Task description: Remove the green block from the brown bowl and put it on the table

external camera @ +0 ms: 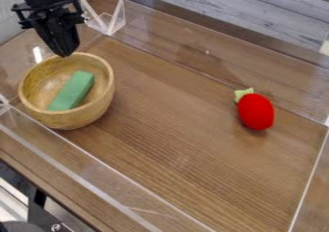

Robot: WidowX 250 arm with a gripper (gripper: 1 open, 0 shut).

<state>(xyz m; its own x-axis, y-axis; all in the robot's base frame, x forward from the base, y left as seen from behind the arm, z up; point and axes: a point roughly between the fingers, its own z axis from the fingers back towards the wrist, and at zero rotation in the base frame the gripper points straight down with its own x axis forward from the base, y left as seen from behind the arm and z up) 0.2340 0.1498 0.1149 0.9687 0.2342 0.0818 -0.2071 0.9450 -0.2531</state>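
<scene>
Single overhead-angled view of a wood-grain surface (193,130) edged by low clear walls (110,19). Brown bowl (38,111) sits near the left edge of the surface, toward the far-left corner, upright, thick tan rim, grain visible. Green block (72,90) lies inside the bowl, flat bar leaning along the inner wall, long axis running from the near-left of the bowl up toward its far-right side; it touches only the bowl. Black gripper (63,51) hangs at the far-left corner of the surface, just behind the far rim of the bowl, pointing steeply down; jaws pressed together with nothing between them, tips close to the rim but contact cannot be told from this angle. Gripper is not inside the bowl and not touching the block. Arm body above it is dark and runs out of the top-left of the frame. Red strawberry (256,111) with a small green top lies on its own near the right edge of the surface, well apart from the bowl and the gripper. A clear angled bracket piece stands at the far edge just right of the gripper. Middle and near part of the surface show only plank streaks and reflections. Grey planks (244,10) are visible beyond the far wall. Dark hardware shows below the near-left corner, too small to identify. Block not yet on the surface.
</scene>
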